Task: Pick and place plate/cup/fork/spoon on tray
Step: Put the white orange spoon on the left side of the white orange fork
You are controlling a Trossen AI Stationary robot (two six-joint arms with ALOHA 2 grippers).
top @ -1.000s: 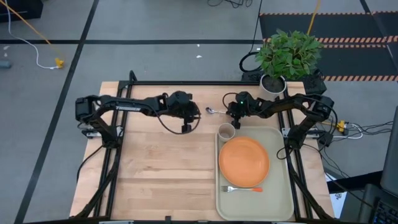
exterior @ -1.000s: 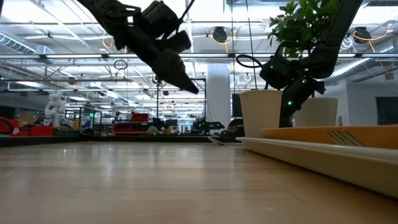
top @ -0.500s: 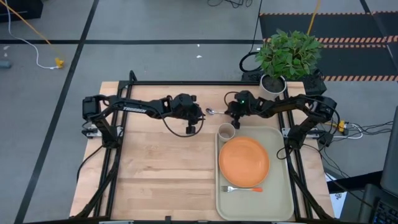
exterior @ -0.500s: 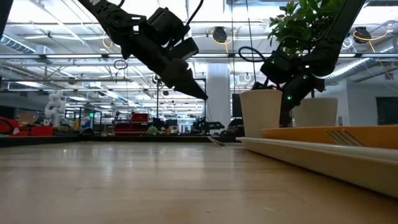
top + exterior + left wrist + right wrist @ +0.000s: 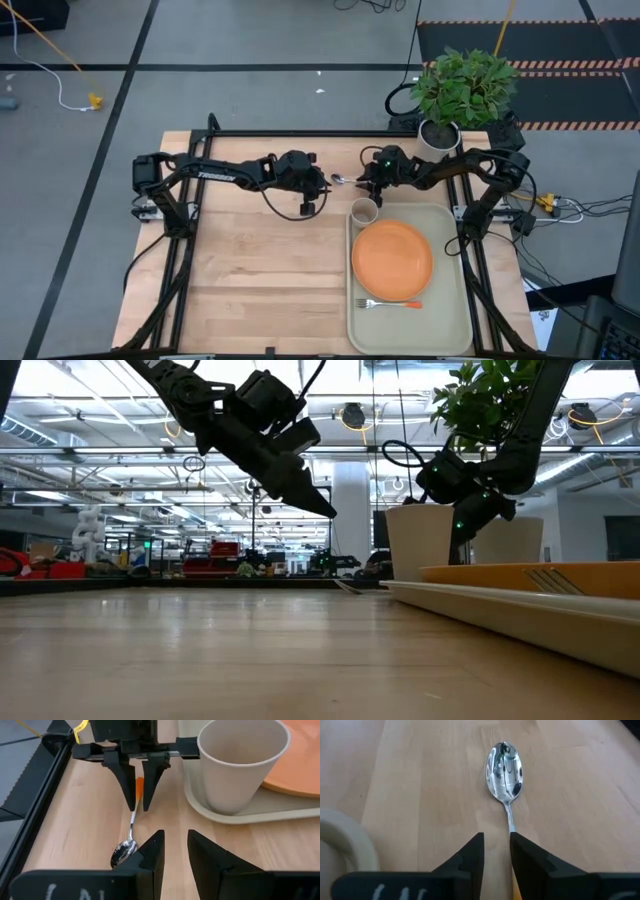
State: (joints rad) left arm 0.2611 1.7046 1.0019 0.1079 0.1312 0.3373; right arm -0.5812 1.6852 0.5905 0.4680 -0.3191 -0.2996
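Note:
The spoon [image 5: 341,180] lies flat on the wood just beyond the tray's far left corner, with its bowl [image 5: 505,767] toward the table's left. My right gripper [image 5: 496,845] is slightly open, and its fingers stand on either side of the spoon's orange handle [image 5: 139,785]. My left gripper [image 5: 176,850] is slightly open and empty. It hovers over the spoon's bowl end and slants down toward the table's right [image 5: 325,510]. The cup [image 5: 364,211], the orange plate [image 5: 392,260] and the fork [image 5: 390,303] rest on the tray [image 5: 455,330]. My right gripper straddles the spoon's handle [image 5: 510,827] from the table's right, with its fingers lying along the spoon. The handle runs close by one finger [image 5: 530,860]. I cannot tell whether the fingers touch it. The spoon lies on the table.
A white pot with a green plant [image 5: 438,135] stands at the table's far right, behind my right arm. Black frame rails run along the table's left, right and far sides. Bare wood [image 5: 260,280] lies left of the tray.
My left gripper has gone toward the table's right, closer to the spoon's bowl. My right gripper has shifted a little toward the table's left along the spoon's handle. The spoon has stayed where it was.

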